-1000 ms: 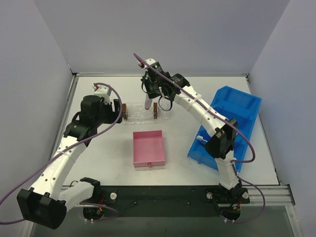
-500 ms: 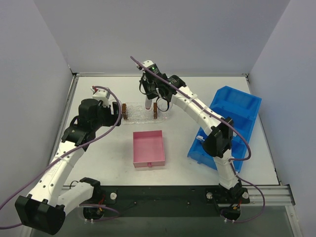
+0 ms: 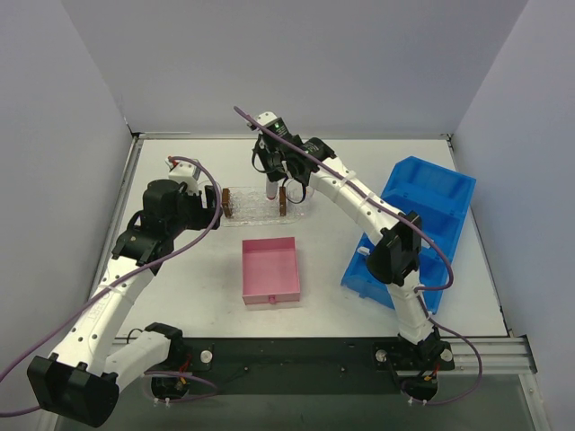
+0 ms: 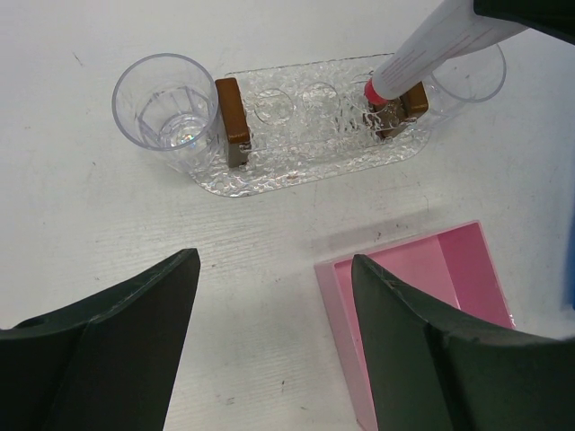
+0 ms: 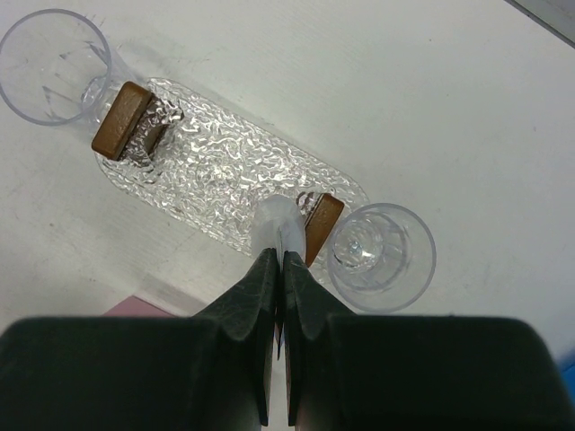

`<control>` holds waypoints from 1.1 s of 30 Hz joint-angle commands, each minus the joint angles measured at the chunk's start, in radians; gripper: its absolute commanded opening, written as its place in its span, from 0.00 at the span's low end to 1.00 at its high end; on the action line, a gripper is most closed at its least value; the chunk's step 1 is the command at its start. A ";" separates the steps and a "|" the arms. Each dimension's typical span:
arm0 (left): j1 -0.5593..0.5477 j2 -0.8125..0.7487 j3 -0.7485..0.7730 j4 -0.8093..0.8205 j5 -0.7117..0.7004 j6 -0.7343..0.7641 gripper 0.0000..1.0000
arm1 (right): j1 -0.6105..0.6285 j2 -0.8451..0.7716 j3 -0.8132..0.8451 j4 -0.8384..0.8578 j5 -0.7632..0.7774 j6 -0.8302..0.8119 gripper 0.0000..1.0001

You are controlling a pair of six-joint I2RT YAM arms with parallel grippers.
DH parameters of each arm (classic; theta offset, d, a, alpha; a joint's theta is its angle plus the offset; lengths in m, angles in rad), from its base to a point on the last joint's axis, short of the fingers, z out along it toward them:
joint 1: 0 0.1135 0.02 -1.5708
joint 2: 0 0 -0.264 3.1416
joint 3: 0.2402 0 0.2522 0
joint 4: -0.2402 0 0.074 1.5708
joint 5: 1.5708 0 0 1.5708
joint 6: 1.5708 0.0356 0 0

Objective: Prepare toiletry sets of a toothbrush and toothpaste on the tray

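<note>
Toothpaste held cap-down at the tray, my right wrist a little further left than before

My right gripper is clamped on the toothpaste, its red cap just beside the brown block at one end of the tray, next to a clear cup. Over the last second it has swung slightly left. My left gripper hangs empty, fingers wide apart, near the other end, barely moved.
</note>
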 commanded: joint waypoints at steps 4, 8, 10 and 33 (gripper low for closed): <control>0.005 -0.005 0.008 0.043 -0.004 0.009 0.79 | 0.007 0.013 0.055 0.046 0.008 -0.020 0.00; 0.004 -0.004 0.008 0.045 -0.003 0.011 0.79 | 0.007 0.021 0.063 0.050 0.003 -0.020 0.00; 0.004 -0.002 0.006 0.045 -0.003 0.010 0.79 | 0.007 0.024 0.064 0.050 -0.003 -0.020 0.00; 0.005 -0.004 0.000 0.045 -0.007 0.011 0.79 | 0.007 0.061 0.056 0.052 -0.018 -0.019 0.00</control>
